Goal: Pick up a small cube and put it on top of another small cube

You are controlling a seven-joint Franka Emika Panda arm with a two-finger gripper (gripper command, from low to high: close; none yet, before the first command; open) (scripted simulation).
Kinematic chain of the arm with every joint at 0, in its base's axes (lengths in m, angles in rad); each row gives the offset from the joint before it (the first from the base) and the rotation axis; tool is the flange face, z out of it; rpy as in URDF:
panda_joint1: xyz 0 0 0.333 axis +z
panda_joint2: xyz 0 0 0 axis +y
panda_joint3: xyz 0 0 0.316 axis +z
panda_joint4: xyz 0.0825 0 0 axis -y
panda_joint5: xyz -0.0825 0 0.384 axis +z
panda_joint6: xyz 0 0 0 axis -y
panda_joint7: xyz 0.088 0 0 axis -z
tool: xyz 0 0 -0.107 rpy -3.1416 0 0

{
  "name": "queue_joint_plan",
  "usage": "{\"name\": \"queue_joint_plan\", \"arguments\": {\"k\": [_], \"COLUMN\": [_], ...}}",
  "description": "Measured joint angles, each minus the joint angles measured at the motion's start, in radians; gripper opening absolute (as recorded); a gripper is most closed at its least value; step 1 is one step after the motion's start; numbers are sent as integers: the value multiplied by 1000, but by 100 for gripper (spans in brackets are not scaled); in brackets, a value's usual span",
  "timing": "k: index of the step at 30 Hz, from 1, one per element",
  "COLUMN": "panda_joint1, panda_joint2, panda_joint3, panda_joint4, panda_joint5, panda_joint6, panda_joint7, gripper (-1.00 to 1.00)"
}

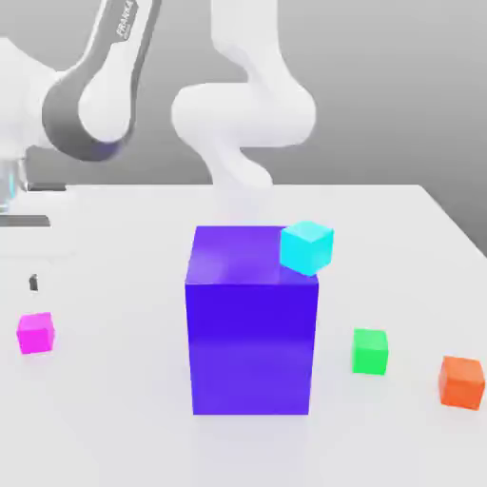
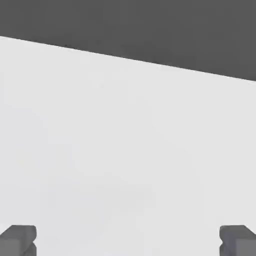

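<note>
Five coloured blocks, one Panda arm, jaws wide apart

Nearest in the exterior view, the big purple-blue block (image 1: 251, 347) stands upright on the white table (image 1: 124, 428), with the orange cube (image 1: 461, 383) at the exterior view's right. Between them, slightly farther back, sits the green cube (image 1: 370, 352). The small magenta cube (image 1: 36, 333) lies on the table at the exterior view's left, well apart from the block. A cyan cube (image 1: 306, 248) shows at the block's upper right front corner; whether it touches the block, I cannot tell.

Above the magenta cube in the picture, the gripper (image 2: 128, 241) hangs over the table, its jaws spread, white surface between them in the hand view. The arm (image 1: 243, 114) rises behind the block; its lettered forearm slants down leftward to a rounded grey joint above the hand. Beyond lies a grey background.
</note>
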Motion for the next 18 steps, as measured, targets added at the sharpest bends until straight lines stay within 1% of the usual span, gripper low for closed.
{"name": "queue_joint_plan", "arguments": {"k": [3, 5, 11, 12, 17, 18], "panda_joint1": [-82, -146, -356, -390, -390, -406], "panda_joint2": [107, 174, 356, 380, 380, 392], "panda_joint3": [19, 58, 310, 351, 351, 370], "panda_joint4": [-33, -43, 7, 16, 16, 20], "panda_joint5": [94, 159, 424, 457, 457, 474], "panda_joint6": [41, 71, 180, 197, 194, 203], "panda_joint7": [-184, -288, -507, -533, -533, -546], "gripper": [0, 0, 0, -100, -100, -100]}}
